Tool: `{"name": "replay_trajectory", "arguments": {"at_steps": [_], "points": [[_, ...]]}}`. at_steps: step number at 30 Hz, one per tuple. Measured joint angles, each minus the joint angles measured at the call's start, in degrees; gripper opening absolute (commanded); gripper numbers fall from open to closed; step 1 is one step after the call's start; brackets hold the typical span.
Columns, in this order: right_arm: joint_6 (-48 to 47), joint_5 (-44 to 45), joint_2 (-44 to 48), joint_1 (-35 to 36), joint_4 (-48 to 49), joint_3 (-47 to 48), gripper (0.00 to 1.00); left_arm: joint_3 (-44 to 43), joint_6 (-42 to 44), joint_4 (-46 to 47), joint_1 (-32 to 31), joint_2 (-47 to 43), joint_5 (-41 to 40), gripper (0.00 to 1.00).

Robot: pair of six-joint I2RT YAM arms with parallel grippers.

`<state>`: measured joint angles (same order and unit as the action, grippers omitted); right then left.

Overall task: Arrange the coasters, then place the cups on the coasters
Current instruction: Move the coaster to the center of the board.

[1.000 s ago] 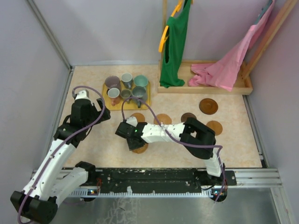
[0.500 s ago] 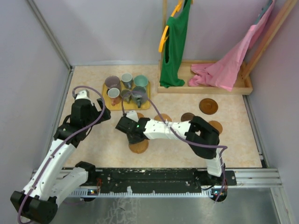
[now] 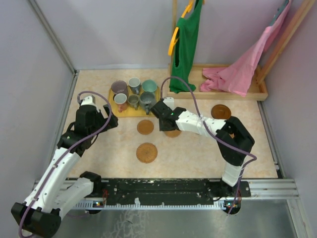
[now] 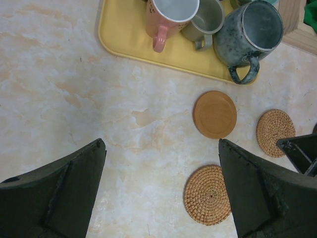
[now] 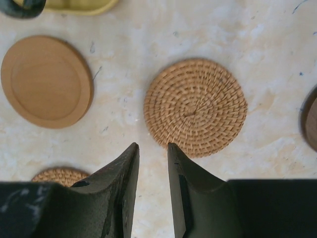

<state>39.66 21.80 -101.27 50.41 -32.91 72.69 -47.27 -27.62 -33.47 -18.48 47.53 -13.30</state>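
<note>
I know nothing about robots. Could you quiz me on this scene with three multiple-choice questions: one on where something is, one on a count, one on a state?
1. Where are the cups? A on the yellow tray; B on the floor; C on a shelf.
2. How many cups are there? A three; B six; C nine.
3. The left gripper is: A wide open and empty; B shut on a cup; C shut on a spoon.
Answers: 1 A, all stand together on the tray; 2 B, the top view shows six; 3 A, its jaws stand far apart with nothing between them.
</note>
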Motion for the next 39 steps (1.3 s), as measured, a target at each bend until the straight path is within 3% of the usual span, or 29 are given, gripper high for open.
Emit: {"name": "replay_trajectory", "arguments": {"at_steps": [10,39], "points": [[-1.8,-0.7,-2.6,-5.6,3.9,-0.3,0.31,0.0,0.0,0.0,0.0,0.3,0.1,1.0],[-2.6,-2.0,-6.5,-8.5,7.0,-1.9,0.3,0.0,0.4,0.0,0.0,0.7,0.3,1.0]]}}
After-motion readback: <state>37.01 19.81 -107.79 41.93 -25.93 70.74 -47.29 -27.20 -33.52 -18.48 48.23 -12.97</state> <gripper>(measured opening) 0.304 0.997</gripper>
